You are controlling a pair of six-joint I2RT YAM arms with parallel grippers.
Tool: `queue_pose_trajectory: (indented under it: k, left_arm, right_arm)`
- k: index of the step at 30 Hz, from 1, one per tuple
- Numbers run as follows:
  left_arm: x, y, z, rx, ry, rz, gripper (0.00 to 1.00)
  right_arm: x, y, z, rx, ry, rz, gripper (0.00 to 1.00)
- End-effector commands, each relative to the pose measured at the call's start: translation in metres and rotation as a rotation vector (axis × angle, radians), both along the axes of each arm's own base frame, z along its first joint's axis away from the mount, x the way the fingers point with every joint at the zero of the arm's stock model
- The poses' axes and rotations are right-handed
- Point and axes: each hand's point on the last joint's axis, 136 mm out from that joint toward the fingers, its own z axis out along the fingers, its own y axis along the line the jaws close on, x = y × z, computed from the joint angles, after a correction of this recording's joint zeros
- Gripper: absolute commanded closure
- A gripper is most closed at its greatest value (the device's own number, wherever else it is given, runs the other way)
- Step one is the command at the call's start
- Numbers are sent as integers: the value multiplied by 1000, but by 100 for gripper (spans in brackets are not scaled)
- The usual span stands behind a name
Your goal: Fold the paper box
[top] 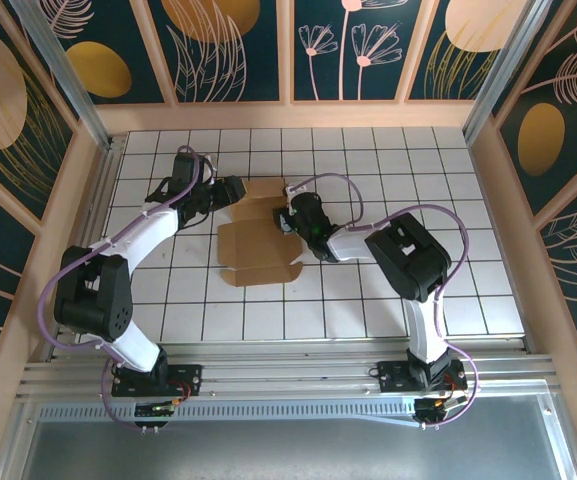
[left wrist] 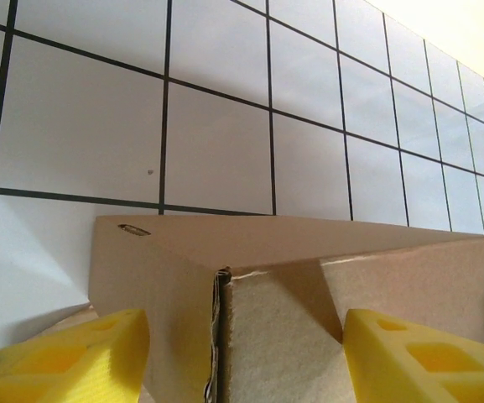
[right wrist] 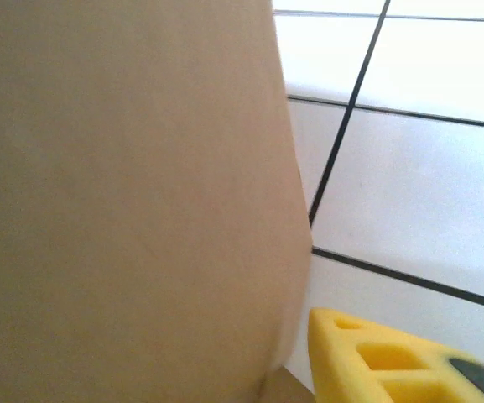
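Observation:
The paper box point(top: 256, 250) is a brown cardboard sheet, partly folded, lying on the white tiled table point(top: 418, 160) between the two arms. My left gripper point(top: 234, 192) is at its far left corner. In the left wrist view its yellow fingers point(left wrist: 74, 357) stand wide apart and open, with a raised cardboard wall and corner seam point(left wrist: 250, 302) between them. My right gripper point(top: 288, 213) is at the box's far right edge. In the right wrist view a cardboard flap point(right wrist: 124, 201) stands close up and hides one finger. The other yellow finger point(right wrist: 392, 361) sits just clear of the flap.
Wooden walls point(top: 298, 115) close in the table at the back and on both sides. A metal rail point(top: 268, 370) with the arm bases runs along the near edge. Bare tiles lie to the right of the box and in front of it.

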Motion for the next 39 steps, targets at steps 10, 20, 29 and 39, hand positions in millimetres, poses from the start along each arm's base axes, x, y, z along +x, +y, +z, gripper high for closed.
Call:
queue_pose_trajectory:
  k: [10,20,29,39]
  left_arm:
    - [-7,-4,19,-42,16,-25,14]
    - [-37,20,132,-83,-231,48,5]
    - [-63,35,137,-123,-274,107,4]
    - [-73,22,96,-212,-213,63,4]
  right_arm:
    - [9,-21,46,-167,-157,-3,100]
    - [-16,-66,97,-875,-285,392,100]
    - [-22,-138,117,-1489,-60,690,100]
    - [-69,-104,18,-1722,-119,1061,100]
